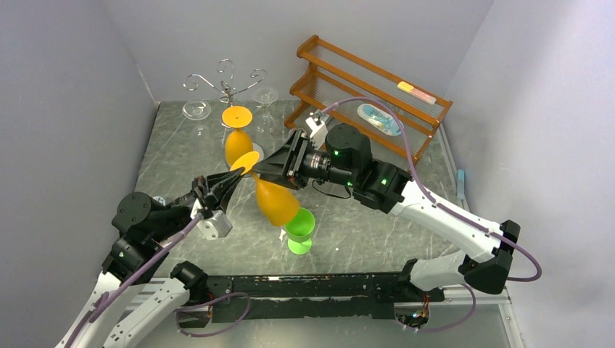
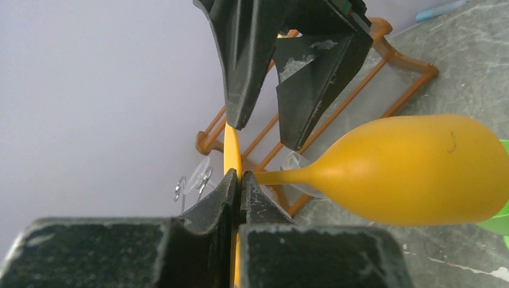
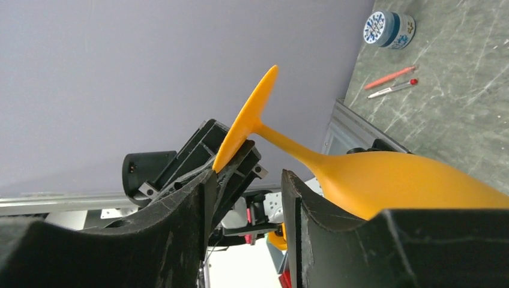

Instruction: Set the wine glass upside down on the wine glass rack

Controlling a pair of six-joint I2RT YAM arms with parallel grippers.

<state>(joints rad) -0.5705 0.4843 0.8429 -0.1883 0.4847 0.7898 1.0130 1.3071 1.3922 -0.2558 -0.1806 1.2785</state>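
- The left tool (image 2: 239, 180) is clamped shut on the rim of the flat foot of the orange wine glass (image 1: 276, 202); the thin disc is pinched edge-on between its two black fingers.
- The right tool (image 3: 247, 175) is seen partly spread, both fingertips on the same side of the stem close to the foot. A gap shows between the fingers and the stem, so no grip by it is seen.
- The wine glass is held in the air above the middle of the surface (image 1: 377, 239), tilted. Its foot is raised toward the far left and its bowl hangs lower toward the near side, just beside a green glass (image 1: 299, 226) that stands on the surface.
- The wine glass rack (image 1: 226, 85) stands at the far left of the surface, apart from the held glass. Two clear glasses (image 1: 196, 110) are seen at its curled arms.
- A second orange glass (image 1: 238, 145) is seen foot-up right by the rack's pole (whether it hangs from an arm cannot be told).
- A brown wooden shelf (image 1: 341, 69) stands at the far right, with a blue patterned dish (image 1: 378, 118) on its lower tier and a pale pink stick (image 1: 415, 91) on its upper one.
- The surface is grey with pale marbled veins; a round blue-patterned tin (image 3: 387, 29) and two pens (image 3: 390, 77) lie on it in the right wrist view.
- The surface is enclosed by plain lilac-grey walls (image 1: 72, 109) on three sides.
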